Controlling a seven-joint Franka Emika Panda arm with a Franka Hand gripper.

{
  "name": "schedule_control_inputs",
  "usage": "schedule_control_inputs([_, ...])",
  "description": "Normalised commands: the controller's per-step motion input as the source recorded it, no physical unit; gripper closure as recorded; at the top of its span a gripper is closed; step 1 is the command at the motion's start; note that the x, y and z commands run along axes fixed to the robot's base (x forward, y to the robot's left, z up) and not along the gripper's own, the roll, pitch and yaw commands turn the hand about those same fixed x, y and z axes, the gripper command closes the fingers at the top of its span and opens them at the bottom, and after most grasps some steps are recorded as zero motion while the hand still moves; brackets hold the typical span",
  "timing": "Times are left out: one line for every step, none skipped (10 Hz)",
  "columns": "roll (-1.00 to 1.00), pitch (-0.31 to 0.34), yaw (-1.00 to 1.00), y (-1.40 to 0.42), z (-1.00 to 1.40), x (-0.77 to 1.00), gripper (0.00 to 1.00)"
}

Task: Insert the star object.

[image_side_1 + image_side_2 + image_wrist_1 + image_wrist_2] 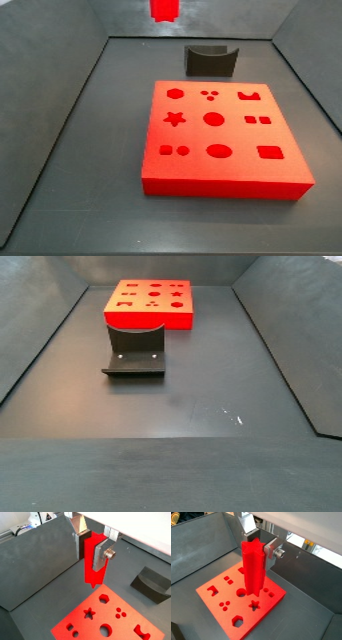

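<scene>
Pretty even, bright overhead light, soft shadows only. Small glare specks on the floor (230, 414) around 4 o'clock. Gripper (95, 545) holding the star object (254, 569) looks sharp, slight softness at edges.

The gripper (258, 548) hangs high, pointing down, its silver fingers (101, 554) clamped on the star object (254, 572).

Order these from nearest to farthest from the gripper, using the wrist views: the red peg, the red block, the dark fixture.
1. The red peg: held in the gripper.
2. The red block: just below the peg's tip.
3. The fixture: off to the side on the floor.
</scene>
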Motion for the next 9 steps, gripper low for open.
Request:
schedule_control_inputs([-0.03,-0.054,0.0,-0.17,-0.19,0.14,1.0])
schedule_control_inputs([0.01,-0.049,-0.44,-0.32,-0.57,0.18,1.0])
schedule_control_inputs([0.07,-0.03,-0.74,-0.38,-0.65,0.15,1.0])
schedule_control_inputs([0.06,-0.043,-0.8,-0.36,-0.61,0.07,1.0])
schedule_control_inputs([0.07,-0.041,-0.86,-0.32,-0.64,0.03,1.0])
schedule_control_inputs([0.06,0.0,-0.98,-0.07,-0.61,0.05,1.0])
schedule_control_inputs([0.08,0.0,-1.0,0.0,-0.63,0.0,1.0])
schedule_control_inputs([0.05,-0.003,-1.0,0.0,-0.55,0.0,1.0])
schedule_control_inputs([0.05,-0.016,-1.0,0.0,-0.48,0.0,1.0])
